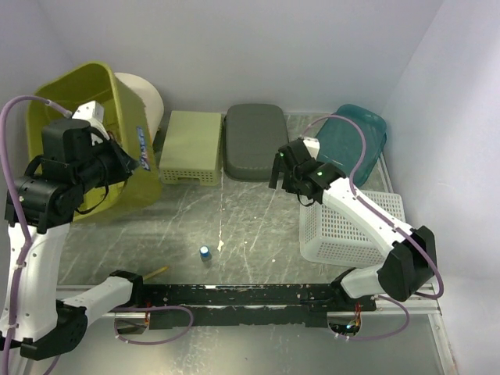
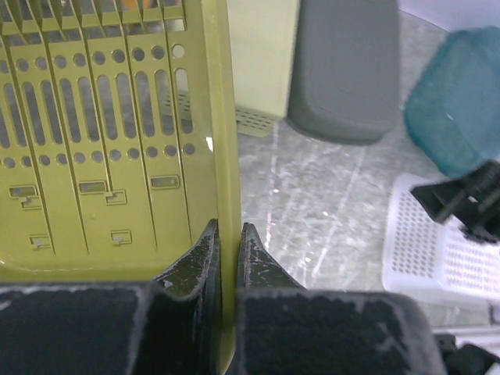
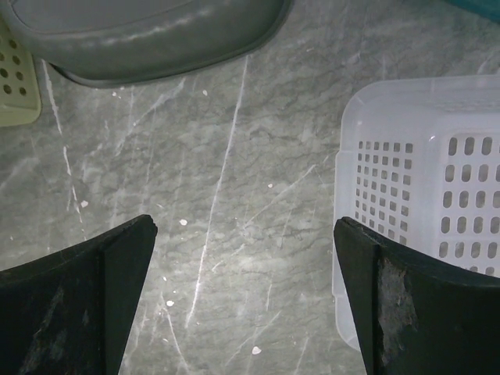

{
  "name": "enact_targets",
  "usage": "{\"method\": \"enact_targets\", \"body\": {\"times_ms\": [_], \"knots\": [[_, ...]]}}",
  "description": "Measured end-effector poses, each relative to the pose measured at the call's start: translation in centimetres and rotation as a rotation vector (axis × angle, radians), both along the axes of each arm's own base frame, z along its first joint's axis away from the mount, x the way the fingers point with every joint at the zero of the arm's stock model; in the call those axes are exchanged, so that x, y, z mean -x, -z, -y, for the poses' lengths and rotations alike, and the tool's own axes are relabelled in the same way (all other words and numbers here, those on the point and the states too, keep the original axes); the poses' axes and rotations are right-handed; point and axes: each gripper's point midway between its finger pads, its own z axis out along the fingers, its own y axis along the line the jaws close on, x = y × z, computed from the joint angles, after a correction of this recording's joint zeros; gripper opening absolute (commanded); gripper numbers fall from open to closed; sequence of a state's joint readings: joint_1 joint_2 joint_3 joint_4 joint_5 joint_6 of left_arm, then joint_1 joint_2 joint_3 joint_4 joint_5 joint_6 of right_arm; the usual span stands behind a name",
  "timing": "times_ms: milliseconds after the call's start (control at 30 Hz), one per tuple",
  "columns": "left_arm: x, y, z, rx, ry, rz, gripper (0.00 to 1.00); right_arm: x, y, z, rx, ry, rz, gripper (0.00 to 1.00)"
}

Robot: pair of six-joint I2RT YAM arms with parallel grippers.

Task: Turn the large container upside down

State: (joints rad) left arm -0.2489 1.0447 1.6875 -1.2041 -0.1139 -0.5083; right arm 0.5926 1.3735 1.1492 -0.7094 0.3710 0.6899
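Note:
The large container (image 1: pixel 72 92) is an olive-green slotted bin at the back left, tipped up on its side with its opening facing the camera. My left gripper (image 1: pixel 125 161) is shut on its right wall. In the left wrist view the two fingers pinch that thin green wall (image 2: pixel 94 117) between them, and the left gripper (image 2: pixel 229 234) holds it near the rim. My right gripper (image 1: pixel 285 168) hovers over the middle of the table, open, with nothing in it. In the right wrist view the right gripper (image 3: pixel 246 234) shows only bare tabletop between its fingers.
A cream round tub (image 1: pixel 147 95) stands behind the bin. Along the back lie a pale green basket (image 1: pixel 190 146), a grey container (image 1: pixel 255 141) and a teal container (image 1: pixel 358 139). A white perforated basket (image 1: pixel 351 228) sits at the right. A small blue-capped item (image 1: pixel 205 253) and a wooden stick (image 1: pixel 156 272) lie near the front.

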Motion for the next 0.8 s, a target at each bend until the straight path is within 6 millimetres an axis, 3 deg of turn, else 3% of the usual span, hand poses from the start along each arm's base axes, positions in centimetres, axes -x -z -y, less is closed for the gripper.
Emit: {"method": "enact_targets", "body": {"times_ms": [233, 367, 633, 800], "knots": [[1.4, -0.8, 5.2, 0.155, 0.272, -0.021, 0.07, -1.0, -2.1, 0.7, 0.015, 0.024, 0.049, 1.0], [2.1, -1.5, 7.9, 0.245, 0.414, -0.013, 0.07, -1.5, -4.0, 2.4, 0.022, 0.07, 0.096, 1.0], [3.8, -5.7, 12.4, 0.484, 0.676, 0.144, 0.07, -1.6, -8.4, 5.5, 0.036, 0.151, 0.203, 1.0], [4.6, -6.2, 14.5, 0.67, 0.805, 0.182, 0.07, -1.6, -10.2, 7.7, 0.072, 0.218, 0.246, 1.0]]}}
